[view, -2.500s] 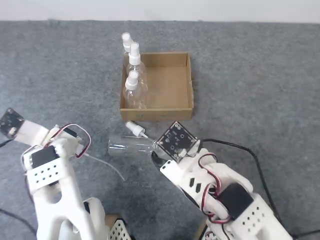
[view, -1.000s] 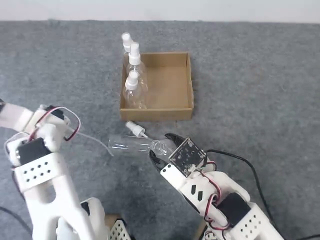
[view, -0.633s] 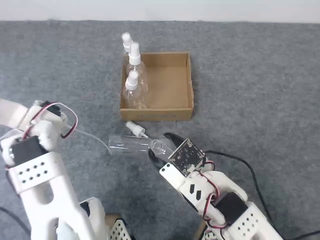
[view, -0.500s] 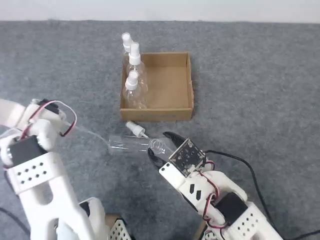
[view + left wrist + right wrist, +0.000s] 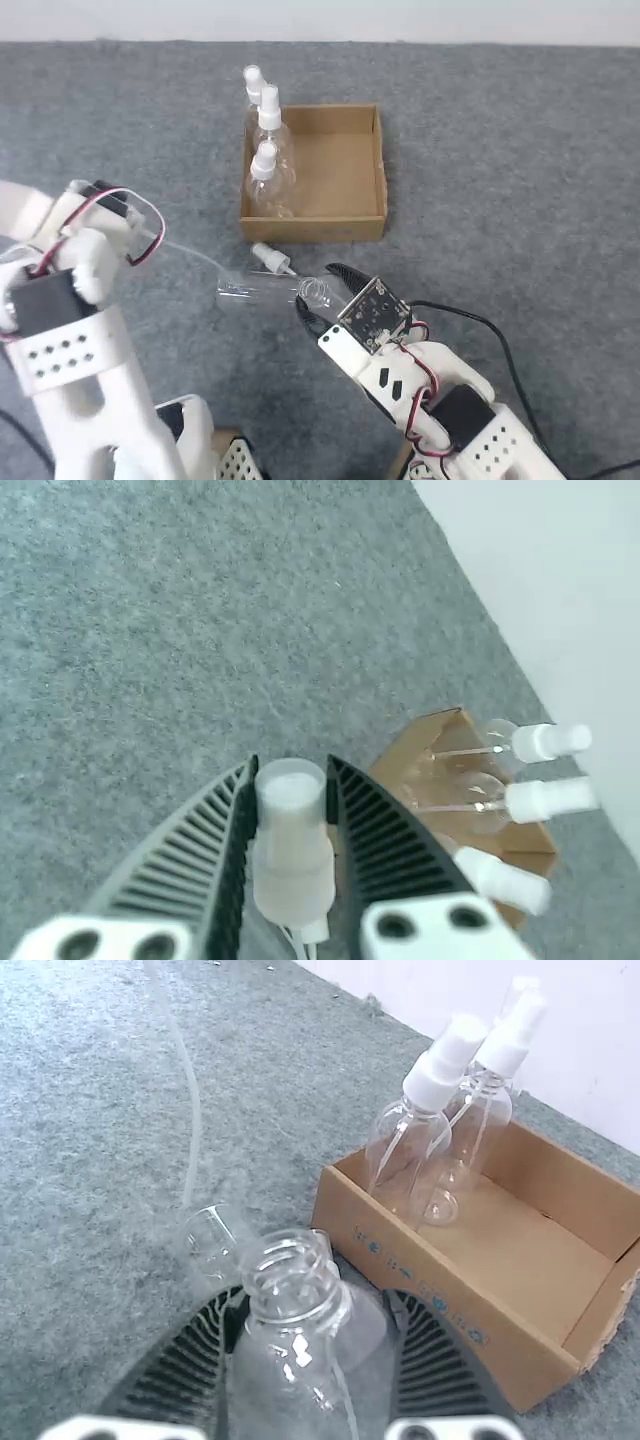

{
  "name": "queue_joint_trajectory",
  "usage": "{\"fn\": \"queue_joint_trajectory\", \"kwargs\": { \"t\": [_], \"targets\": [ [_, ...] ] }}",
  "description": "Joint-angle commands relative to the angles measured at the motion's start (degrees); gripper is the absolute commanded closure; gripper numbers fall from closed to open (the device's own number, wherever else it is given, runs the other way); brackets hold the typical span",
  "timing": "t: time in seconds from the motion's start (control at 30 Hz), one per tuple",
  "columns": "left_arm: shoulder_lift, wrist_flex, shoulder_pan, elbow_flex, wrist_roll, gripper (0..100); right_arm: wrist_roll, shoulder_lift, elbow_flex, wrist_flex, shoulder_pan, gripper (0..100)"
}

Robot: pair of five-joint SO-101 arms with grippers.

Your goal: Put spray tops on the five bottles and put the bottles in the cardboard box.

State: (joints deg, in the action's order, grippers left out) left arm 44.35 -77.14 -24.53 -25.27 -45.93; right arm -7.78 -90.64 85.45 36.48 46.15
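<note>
My right gripper (image 5: 305,1325) is shut on a clear open bottle (image 5: 300,1310), its neck (image 5: 318,293) pointing up. A second clear bottle (image 5: 255,291) lies beside it on the carpet, with a loose white spray top (image 5: 270,258) just beyond. My left gripper (image 5: 290,765) is shut on a white spray top (image 5: 290,830) at the left; its thin tube (image 5: 200,258) slants toward the lying bottle. Three capped bottles (image 5: 268,165) stand along the box's left side; whether the farthest is inside I cannot tell.
Grey carpet covers the table. The right half of the box (image 5: 520,1230) floor is bare cardboard. A black cable (image 5: 490,310) trails behind the right arm. Open carpet lies right of the box and at far left.
The left arm has swung its spray top up and toward the box, so the tube's tip now lies nearer the bottles. The right gripper drew back slightly early on, then held still.
</note>
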Motion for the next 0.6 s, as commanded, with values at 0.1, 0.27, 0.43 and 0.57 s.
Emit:
{"fn": "queue_joint_trajectory", "kwargs": {
  "t": [0.1, 0.27, 0.43, 0.57],
  "targets": [
    [2.20, -7.21, 6.07, 9.89, -0.88, 99, 0.35, -1.10, 0.35, -1.89, 0.31, 95.1],
    [2.20, -10.99, 7.03, 15.96, -0.88, 99, 0.18, -0.92, 1.85, -4.53, 0.40, 95.1],
    [2.20, -12.22, 8.79, 19.74, -0.88, 99, 0.35, -1.10, 1.93, -4.62, 0.40, 95.1],
    [2.20, -12.13, 13.80, 19.82, -0.88, 99, 0.35, -1.10, 1.93, -4.62, 0.40, 95.1]
  ]
}}
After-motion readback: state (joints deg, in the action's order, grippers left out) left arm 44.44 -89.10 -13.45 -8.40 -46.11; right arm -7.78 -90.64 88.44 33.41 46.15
